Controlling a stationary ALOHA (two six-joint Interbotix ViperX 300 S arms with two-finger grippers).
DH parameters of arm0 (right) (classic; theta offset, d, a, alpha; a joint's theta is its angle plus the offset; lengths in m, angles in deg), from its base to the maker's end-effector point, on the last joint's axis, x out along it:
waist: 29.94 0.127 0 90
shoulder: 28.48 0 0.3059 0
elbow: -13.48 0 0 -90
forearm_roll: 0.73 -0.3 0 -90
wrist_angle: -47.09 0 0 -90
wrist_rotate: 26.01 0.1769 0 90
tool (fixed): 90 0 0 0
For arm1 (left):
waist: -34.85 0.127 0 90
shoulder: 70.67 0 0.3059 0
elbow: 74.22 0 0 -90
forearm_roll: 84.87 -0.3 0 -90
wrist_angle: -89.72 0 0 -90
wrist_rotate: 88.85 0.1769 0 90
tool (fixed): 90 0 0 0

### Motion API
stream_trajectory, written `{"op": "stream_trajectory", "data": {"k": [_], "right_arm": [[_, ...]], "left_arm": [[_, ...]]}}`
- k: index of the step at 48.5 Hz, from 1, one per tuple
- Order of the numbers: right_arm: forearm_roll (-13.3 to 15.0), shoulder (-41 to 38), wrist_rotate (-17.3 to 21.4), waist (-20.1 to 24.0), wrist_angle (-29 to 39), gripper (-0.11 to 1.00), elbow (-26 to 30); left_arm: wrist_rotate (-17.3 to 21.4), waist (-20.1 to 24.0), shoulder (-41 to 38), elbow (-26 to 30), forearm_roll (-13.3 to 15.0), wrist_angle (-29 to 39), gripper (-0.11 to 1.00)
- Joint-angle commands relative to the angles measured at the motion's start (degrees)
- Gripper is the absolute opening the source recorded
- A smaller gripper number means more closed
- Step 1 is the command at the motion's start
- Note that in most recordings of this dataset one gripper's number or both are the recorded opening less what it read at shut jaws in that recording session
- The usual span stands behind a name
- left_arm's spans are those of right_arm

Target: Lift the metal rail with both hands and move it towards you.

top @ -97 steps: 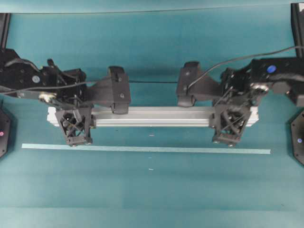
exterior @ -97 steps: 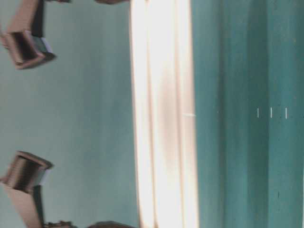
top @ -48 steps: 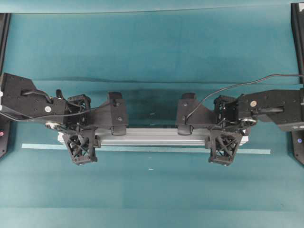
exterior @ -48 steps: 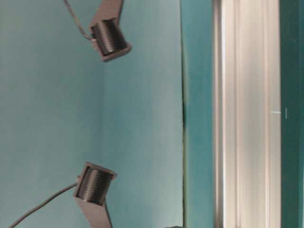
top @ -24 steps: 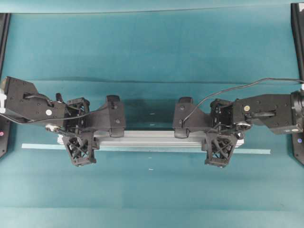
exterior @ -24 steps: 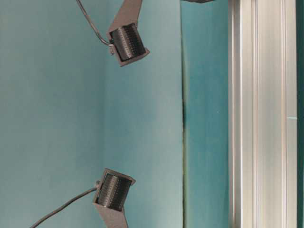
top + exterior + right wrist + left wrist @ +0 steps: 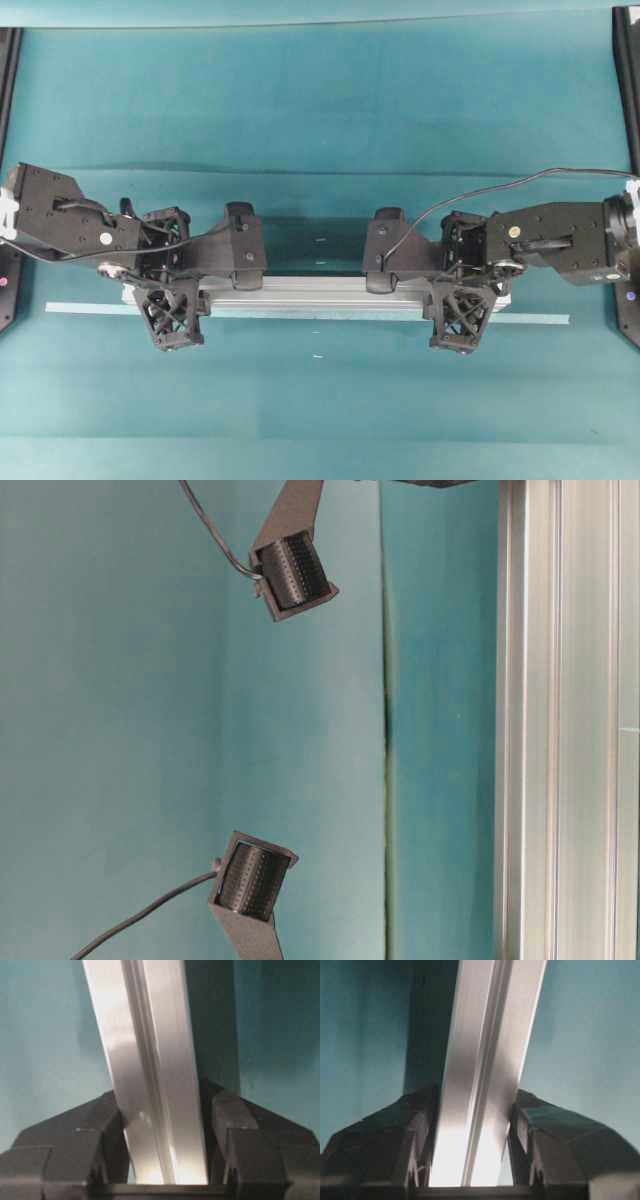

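You have the metal rail (image 7: 320, 293), stiff, smooth and likely heavy, clamped near each end by the left gripper (image 7: 472, 1147) and right gripper (image 7: 165, 1132), jaws partly closed on it, so keep both ends level.

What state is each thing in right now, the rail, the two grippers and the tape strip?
metal rail: held near both ends, level, lying along the tape strip in the overhead view.
left gripper: shut on the metal rail, a finger pressed to each side.
right gripper: shut on the metal rail, a finger pressed to each side.
tape strip: flat on the table, its middle in view along the rail's near edge.
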Motion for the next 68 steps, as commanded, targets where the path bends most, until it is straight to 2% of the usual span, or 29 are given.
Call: {"op": "stream_trajectory", "data": {"k": [1,27,47,68], "right_arm": [[-0.3,-0.2,1.1,-0.7,-0.3,0.42,0.2],[-0.3,-0.2,1.1,-1.6,-0.4,0.42,-0.7],[-0.3,-0.2,1.3,-1.7,-2.1,0.42,-1.0],[-0.9,-0.4,2.2,-1.7,-1.9,0.42,-0.9]], "left_arm": [[-2.3,0.7,0.4,0.4,0.2,-0.7,0.33],[-1.9,0.9,0.3,0.2,0.2,-2.7,0.33],[4.0,0.4,0.5,-0.5,0.2,-4.5,0.33],[3.8,0.4,0.6,-1.5,0.2,-5.1,0.33]]}}
